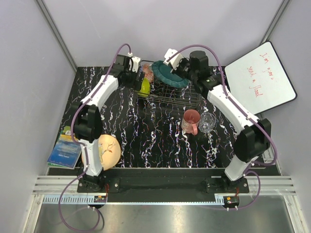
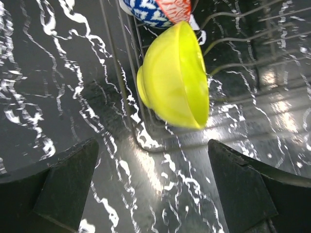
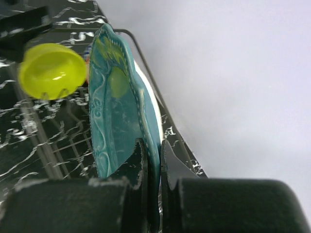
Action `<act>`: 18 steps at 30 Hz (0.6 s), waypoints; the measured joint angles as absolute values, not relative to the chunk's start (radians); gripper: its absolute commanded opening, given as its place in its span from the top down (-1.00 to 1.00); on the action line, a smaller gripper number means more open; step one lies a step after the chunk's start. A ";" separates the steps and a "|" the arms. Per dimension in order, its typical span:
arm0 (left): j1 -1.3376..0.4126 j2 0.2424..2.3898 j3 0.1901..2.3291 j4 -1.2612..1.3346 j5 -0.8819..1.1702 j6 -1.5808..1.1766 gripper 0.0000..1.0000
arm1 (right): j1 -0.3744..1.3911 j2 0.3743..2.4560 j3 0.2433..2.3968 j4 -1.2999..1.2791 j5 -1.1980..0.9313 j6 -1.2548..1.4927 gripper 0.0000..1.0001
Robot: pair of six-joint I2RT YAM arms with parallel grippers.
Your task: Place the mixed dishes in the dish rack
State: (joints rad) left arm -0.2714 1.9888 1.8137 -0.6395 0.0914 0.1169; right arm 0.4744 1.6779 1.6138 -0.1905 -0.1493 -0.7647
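Note:
The dish rack (image 1: pixel 177 97) stands at the back middle of the table. My right gripper (image 3: pixel 153 155) is shut on the rim of the teal plate (image 3: pixel 116 111), holding it on edge over the rack's back end (image 1: pixel 167 74). A white rim (image 3: pixel 151 95) shows just behind it. The lime-yellow bowl (image 2: pixel 177 77) lies on its side at the rack's left end, with a red and blue patterned bowl (image 2: pixel 158 9) beyond it. My left gripper (image 2: pixel 153 189) hangs open just short of the yellow bowl, nothing between its fingers. The pink mug (image 1: pixel 191 121), clear glass (image 1: pixel 207 122) and peach floral plate (image 1: pixel 108 151) stand on the table.
A blue-green book (image 1: pixel 65 150) lies at the near left edge, beside the left arm's base. A white board with red writing (image 1: pixel 260 82) leans at the back right. Grey walls close in the table on three sides.

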 measured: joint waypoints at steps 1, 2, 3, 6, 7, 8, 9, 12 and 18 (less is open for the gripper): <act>-0.271 2.008 1.814 -0.632 0.089 0.110 -0.98 | 0.463 1.695 1.620 -0.175 -0.149 -0.763 1.00; -0.271 2.024 1.814 -0.632 0.088 0.105 -0.98 | 0.451 1.714 1.627 -0.160 -0.150 -0.762 1.00; -0.271 2.044 1.814 -0.631 0.086 0.103 -0.98 | 0.441 1.736 1.634 -0.141 -0.150 -0.762 1.00; -0.271 2.070 1.810 -0.601 0.084 0.096 -0.98 | 0.418 1.787 1.652 -0.109 -0.150 -0.759 1.00; -0.271 2.070 1.804 -0.593 0.082 0.096 -0.98 | 0.413 1.804 1.657 -0.098 -0.150 -0.758 1.00; -0.271 2.070 1.801 -0.586 0.081 0.098 -0.98 | 0.410 1.821 1.662 -0.088 -0.150 -0.757 1.00; -0.270 2.070 1.795 -0.576 0.082 0.100 -0.98 | 0.409 1.834 1.663 -0.077 -0.150 -0.756 1.00; -0.269 2.070 1.769 -0.539 0.083 0.102 -0.98 | 0.409 1.863 1.663 -0.059 -0.160 -0.756 1.00; -0.265 2.038 1.676 -0.425 0.102 0.110 -0.98 | 0.409 1.889 1.663 -0.023 -0.178 -0.768 1.00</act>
